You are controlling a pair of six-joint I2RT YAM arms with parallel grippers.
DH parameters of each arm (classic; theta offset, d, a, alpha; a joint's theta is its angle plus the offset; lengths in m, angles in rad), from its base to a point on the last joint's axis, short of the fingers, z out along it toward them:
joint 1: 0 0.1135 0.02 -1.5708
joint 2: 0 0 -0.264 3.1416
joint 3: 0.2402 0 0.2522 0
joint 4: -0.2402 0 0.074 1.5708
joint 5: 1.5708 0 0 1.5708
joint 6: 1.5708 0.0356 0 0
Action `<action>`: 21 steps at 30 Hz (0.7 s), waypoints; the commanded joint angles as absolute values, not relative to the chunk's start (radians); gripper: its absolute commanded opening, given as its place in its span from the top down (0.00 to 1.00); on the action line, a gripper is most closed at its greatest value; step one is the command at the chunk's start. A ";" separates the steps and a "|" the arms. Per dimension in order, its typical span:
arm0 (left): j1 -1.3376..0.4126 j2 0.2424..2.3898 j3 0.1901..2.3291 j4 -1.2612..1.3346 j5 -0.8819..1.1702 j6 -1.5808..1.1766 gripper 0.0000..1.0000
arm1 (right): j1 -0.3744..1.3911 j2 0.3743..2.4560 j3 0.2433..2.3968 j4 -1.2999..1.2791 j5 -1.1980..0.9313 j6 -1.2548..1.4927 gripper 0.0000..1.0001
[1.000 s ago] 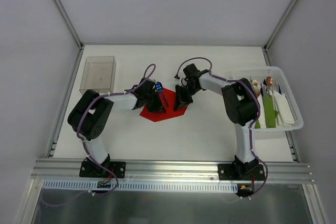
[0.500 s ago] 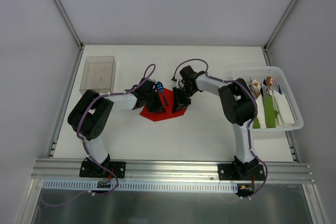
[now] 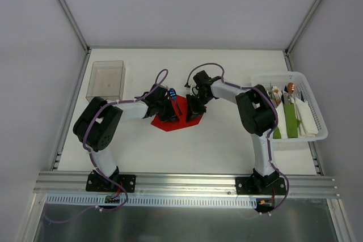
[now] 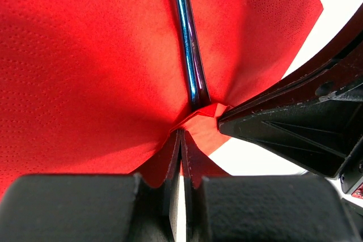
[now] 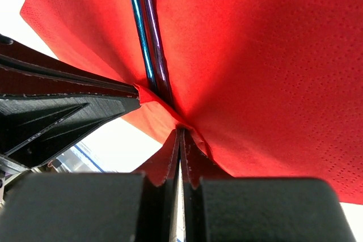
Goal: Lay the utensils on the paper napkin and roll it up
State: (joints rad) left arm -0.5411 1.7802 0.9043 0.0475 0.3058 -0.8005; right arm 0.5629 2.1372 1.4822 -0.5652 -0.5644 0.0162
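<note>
Left wrist view shows you the left hand (image 4: 181, 135) clenched on an edge of the paper napkin (image 4: 85, 60); your right hand (image 5: 180, 133) pinches it too, utensils (image 5: 148, 32) lying on it

Utensils (image 4: 190, 55) lie on napkin (image 4: 85, 55), left of basket (image 3: 319, 118)

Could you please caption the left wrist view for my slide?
The left hand pinches the paper napkin, a blue utensil handle lying on it.

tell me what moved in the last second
The right gripper slid slightly left, toward the left gripper. Both stay pinched shut on the napkin, with the utensils still lying on it. The left gripper, basket and clear box did not move.
</note>
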 commanded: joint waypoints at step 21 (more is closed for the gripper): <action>-0.523 1.805 0.891 0.008 0.298 -0.790 1.00 | 0.563 2.175 1.574 -0.586 -0.517 -0.008 1.00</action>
